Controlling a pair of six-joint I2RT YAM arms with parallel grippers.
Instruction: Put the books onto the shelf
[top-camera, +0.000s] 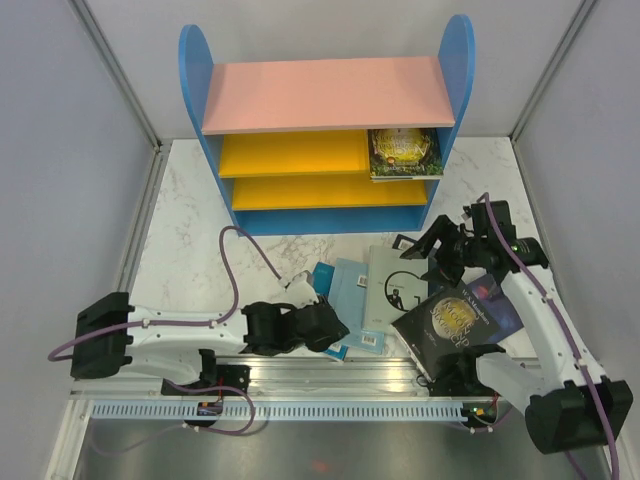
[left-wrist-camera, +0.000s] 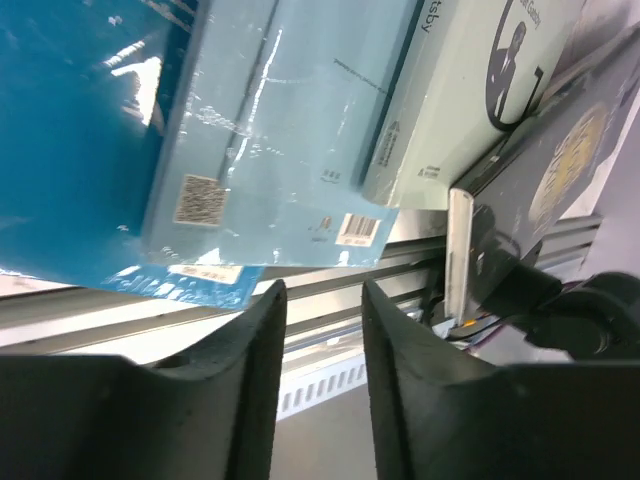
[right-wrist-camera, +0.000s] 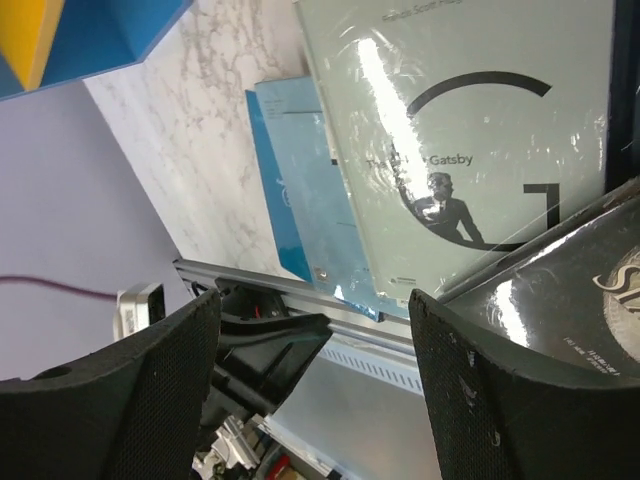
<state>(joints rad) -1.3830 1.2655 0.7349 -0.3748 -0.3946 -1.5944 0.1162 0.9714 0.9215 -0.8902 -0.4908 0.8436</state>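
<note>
**Left fingers nearly closed at the edge of the book pile; one book is on the shelf**

From above I see a white marble-patterned table (top-camera: 190, 250). At its far side stands a small bookcase (top-camera: 196, 80) with rounded blue side panels, a pink top board and yellow boards. One dark green and gold paperback (top-camera: 403, 153) lies at the right end of the upper yellow board, against the right side panel.

The other books overlap in a loose pile on the table in front of the bookcase, close to the arms. From left to right they are a teal paperback (left-wrist-camera: 70, 130), a pale blue paperback (left-wrist-camera: 270, 130), a grey-white paperback (right-wrist-camera: 470, 150) printed with a large black letter G, and a glossy black-and-gold paperback (top-camera: 452, 322). The last of these lies over a navy cover (top-camera: 492, 290).

The left gripper (left-wrist-camera: 322, 300) sits low at the near left edge of the pile, just beside the near corner of the teal paperback and above a silver metal rail (top-camera: 330, 375). Its fingers are drawn almost together, with a slim gap and nothing between them. The right gripper (right-wrist-camera: 315, 310) hangs above the grey-white paperback with its fingers spread wide, grasping nothing.
</note>
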